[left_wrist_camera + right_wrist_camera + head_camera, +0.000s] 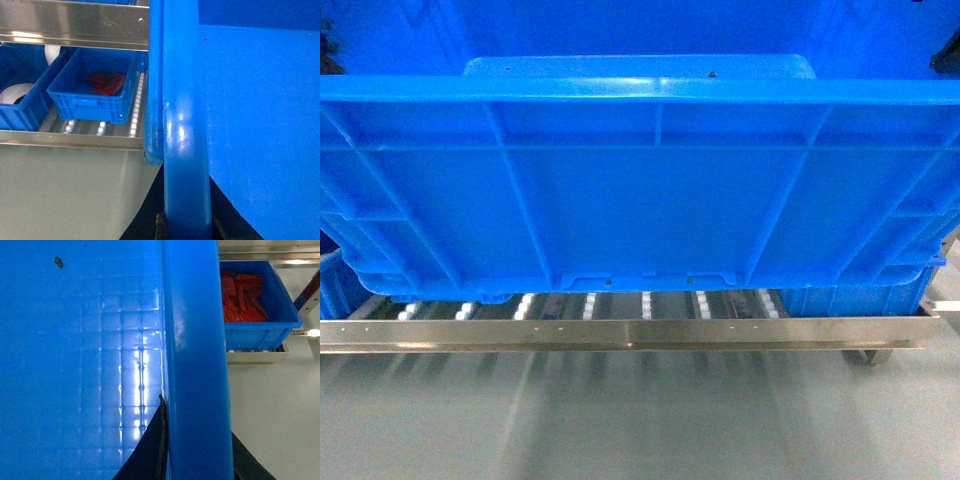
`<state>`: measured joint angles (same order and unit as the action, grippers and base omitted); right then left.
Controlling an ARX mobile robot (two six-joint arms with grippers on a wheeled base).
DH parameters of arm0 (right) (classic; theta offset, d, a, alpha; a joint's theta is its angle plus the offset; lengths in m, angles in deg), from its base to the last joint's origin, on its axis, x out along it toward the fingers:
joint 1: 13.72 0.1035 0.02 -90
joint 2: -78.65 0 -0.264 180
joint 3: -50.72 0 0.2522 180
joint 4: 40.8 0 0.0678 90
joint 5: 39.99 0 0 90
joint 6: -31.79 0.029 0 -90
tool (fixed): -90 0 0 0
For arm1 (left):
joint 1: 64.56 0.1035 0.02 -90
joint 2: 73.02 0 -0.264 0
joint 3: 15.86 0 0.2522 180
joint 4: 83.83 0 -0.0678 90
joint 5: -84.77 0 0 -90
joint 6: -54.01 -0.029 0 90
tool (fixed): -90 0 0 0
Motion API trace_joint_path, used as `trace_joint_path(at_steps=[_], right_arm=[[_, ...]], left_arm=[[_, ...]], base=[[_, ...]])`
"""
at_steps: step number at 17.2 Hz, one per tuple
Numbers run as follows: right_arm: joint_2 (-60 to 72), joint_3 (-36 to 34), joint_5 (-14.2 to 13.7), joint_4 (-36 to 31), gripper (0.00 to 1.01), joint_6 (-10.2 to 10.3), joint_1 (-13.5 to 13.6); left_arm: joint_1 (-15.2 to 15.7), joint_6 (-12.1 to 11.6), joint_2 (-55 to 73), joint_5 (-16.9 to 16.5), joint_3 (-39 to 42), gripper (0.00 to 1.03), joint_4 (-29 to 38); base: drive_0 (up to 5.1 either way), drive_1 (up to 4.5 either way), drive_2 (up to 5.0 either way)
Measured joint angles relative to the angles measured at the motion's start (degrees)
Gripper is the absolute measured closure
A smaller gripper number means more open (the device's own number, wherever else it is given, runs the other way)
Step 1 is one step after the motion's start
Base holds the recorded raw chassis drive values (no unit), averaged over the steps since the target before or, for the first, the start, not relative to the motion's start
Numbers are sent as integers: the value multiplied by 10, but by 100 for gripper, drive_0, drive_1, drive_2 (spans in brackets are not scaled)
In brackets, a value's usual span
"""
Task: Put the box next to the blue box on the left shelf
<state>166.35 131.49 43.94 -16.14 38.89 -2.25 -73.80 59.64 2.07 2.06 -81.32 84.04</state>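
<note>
Because the box [650,190] fills the head view wall to wall, ribbed and thick-rimmed, it looks stiff and bulky rather than fragile, and its glossy plastic is likely slippery. It hangs just above the front rail of the shelf in front, with white rollers showing under its base.

From the left wrist, the box's rim runs up the frame; a dark sliver of the left end effector [161,226] sits at the rim's lower end, but I cannot tell whether it is clenched. Left of the box, on the shelf, stands a smaller blue box [95,87] holding something red.

From the right wrist, the right end effector [157,440] shows as a dark finger against the rim's inner side; its grip too cannot be told. The rim on both sides seems the sound place to hold.
</note>
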Motion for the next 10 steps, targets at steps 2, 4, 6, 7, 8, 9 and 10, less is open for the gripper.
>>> trace_joint_path(at_steps=[2,4,6,7,8,9,10], right_arm=[[-1,0,24,-2,93,-7,0],[-4,0,27,-3,94,-8,-2],[-4,0,27,-2,94,-8,-2],[-4,0,28,-1,94,-8,-2],[-4,0,28,2,94,-8,-2],[-4,0,28,2,94,-8,-2],[-4,0,28,2,94,-8,-2]], left_arm=[[0,0,0,2,0,97,0],[1,-1,0,2,0,97,3],[1,0,0,1,0,97,4],[1,0,0,2,0,97,2],[1,-1,0,2,0,97,0],[1,0,0,1,0,97,-1],[1,0,1,1,0,97,0]], base=[[0,0,0],[0,0,0],[0,0,0],[0,0,0],[0,0,0],[0,0,0],[0,0,0]])
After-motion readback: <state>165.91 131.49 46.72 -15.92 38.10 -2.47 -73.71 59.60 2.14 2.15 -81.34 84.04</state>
